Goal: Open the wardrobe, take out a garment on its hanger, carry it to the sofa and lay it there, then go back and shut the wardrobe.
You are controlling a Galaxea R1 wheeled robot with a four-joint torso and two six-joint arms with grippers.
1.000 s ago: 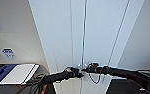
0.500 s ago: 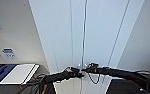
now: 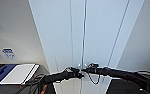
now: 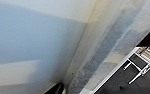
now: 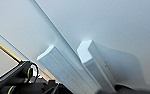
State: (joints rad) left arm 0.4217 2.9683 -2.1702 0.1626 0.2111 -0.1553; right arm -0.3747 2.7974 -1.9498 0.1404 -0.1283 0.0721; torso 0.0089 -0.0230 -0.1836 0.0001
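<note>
Low in the middle of the head view, the left hand (image 3: 77,73) and the right hand (image 3: 84,70) meet, tip to tip, right at the crack between the two doors of the wardrobe (image 3: 91,37). Both hands are dark and small there, and I cannot tell how far open each one is, or if either has hold of anything. The black arms come in from the lower left and the lower right. A thin black wire hangs in a loop under the right arm. The wardrobe is tall and white, its doors look shut, and it takes up the middle of the frame from top to bottom. In the right wrist view, two small white handles (image 5: 66,72) stand side by side on the doors, one on each side of the crack. In the left wrist view there is a white flat wall and a corner, and a dark wood floor (image 4: 141,80) in the lower right. In the head view, lower left, a white board (image 3: 18,73) lies on a dark desk (image 3: 42,68) with something blue beside it. Two small signs (image 3: 8,53) are on the wall at the left, one of them blue; their writing is too blurry to read.
</note>
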